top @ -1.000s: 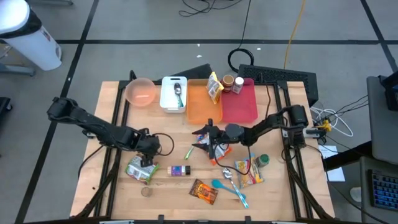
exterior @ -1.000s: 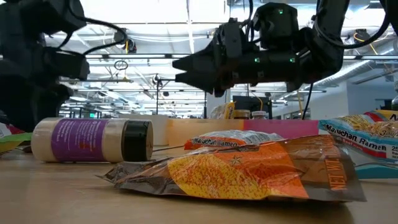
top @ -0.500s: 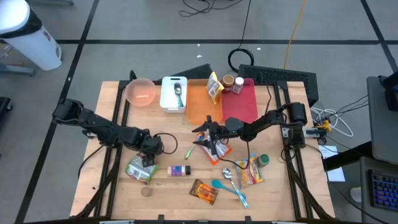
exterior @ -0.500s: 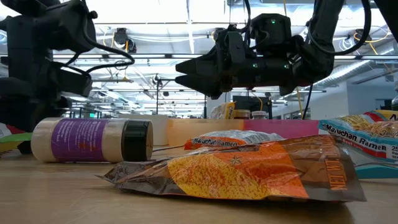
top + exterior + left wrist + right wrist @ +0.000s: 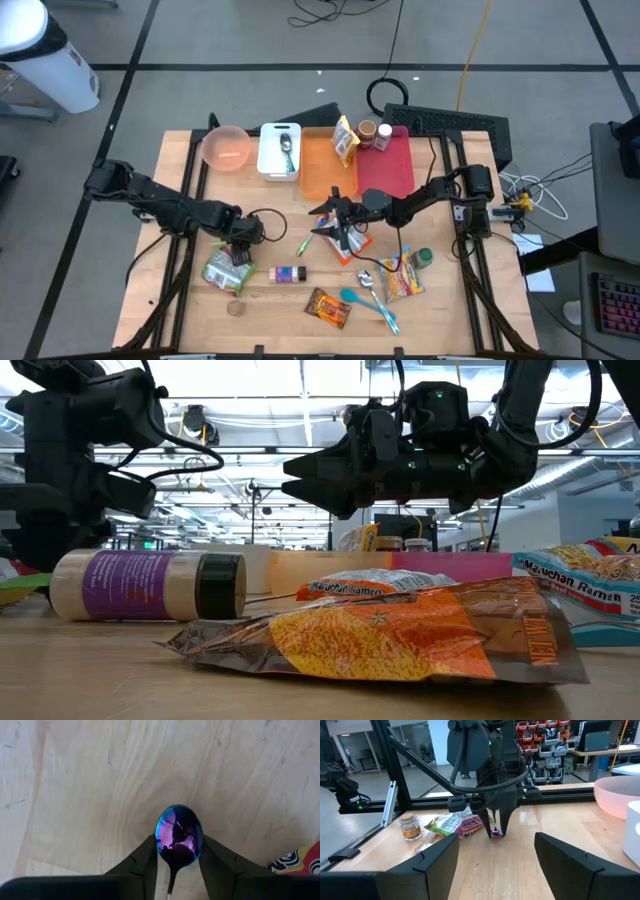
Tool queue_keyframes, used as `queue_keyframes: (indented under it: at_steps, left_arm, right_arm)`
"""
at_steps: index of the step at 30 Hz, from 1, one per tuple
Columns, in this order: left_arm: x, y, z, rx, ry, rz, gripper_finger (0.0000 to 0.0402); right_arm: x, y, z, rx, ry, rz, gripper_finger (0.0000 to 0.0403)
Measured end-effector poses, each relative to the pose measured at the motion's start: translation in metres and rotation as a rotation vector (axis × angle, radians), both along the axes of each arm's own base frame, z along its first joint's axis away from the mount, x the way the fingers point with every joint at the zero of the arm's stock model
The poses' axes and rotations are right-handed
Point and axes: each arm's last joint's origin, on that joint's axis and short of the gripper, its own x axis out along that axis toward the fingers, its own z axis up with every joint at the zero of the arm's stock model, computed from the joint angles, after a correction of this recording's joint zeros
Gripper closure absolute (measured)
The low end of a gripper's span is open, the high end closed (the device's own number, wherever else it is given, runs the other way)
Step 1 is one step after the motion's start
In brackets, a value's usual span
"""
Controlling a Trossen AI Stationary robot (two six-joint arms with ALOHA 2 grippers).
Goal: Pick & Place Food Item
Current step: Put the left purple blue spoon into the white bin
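Observation:
My left gripper (image 5: 241, 243) points down at the table's left-middle, shut on a purple iridescent spoon (image 5: 178, 836). The right wrist view shows the spoon (image 5: 496, 833) at that gripper's fingertips, close to the wood. A green and white food bag (image 5: 226, 272) lies just near of the gripper. My right gripper (image 5: 322, 220) hangs level and open over the table's middle, above an orange ramen packet (image 5: 352, 243), touching nothing. A purple-labelled spice bottle (image 5: 150, 585) and an orange snack bag (image 5: 400, 635) lie on the near wood. My left gripper pinches the spoon between its two fingers at the sides of the bowl (image 5: 161, 845), where it narrows to the handle. The fingers (image 5: 142, 862) come from above, pointing down. The handle runs back under the gripper, its green end showing at the left. Whether the spoon is off the wood, I cannot tell.
At the far edge stand a pink bowl (image 5: 226, 147), a white tub (image 5: 279, 150) holding a spoon, an orange tray (image 5: 328, 168) and a red tray (image 5: 385, 165) with a snack bag and jars. Ramen packets (image 5: 400, 275), a teal spoon (image 5: 365, 303) and a small jar (image 5: 235, 308) lie near the front.
My left gripper has sunk a little toward the table and shifted slightly toward its right edge. My right gripper has barely moved.

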Motion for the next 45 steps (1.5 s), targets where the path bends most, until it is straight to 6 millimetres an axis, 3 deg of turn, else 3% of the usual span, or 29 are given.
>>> queue_keyframes:
  at_steps: [15,20,25,29,35,39,45]
  left_arm:
    - [0.027,0.008,0.032,0.132,-0.103,-0.074,0.0279]
    - [0.035,0.017,0.049,0.210,-0.104,-0.103,0.0279]
    - [0.049,0.021,0.078,0.322,-0.156,-0.147,0.0278]
    - [0.059,0.023,0.102,0.431,-0.211,-0.193,0.0278]
    - [0.070,0.024,0.126,0.550,-0.263,-0.232,0.0278]
    - [0.074,0.024,0.129,0.583,-0.265,-0.242,0.0278]
    - [0.077,0.022,0.123,0.630,-0.232,-0.251,0.0278]
  right_arm:
    - [0.000,-0.001,0.000,0.021,0.003,-0.002,0.0149]
    - [0.000,-0.009,0.000,0.202,0.030,-0.023,0.0149]
    - [0.001,-0.016,0.003,0.389,0.042,-0.040,0.0149]
    - [0.010,-0.021,0.011,0.504,0.044,-0.047,0.0149]
    - [0.035,-0.027,0.025,0.498,0.139,-0.093,0.0149]
    - [0.045,-0.032,0.033,0.431,0.140,-0.188,0.0149]
    - [0.050,-0.037,0.043,0.440,0.101,-0.195,0.0149]
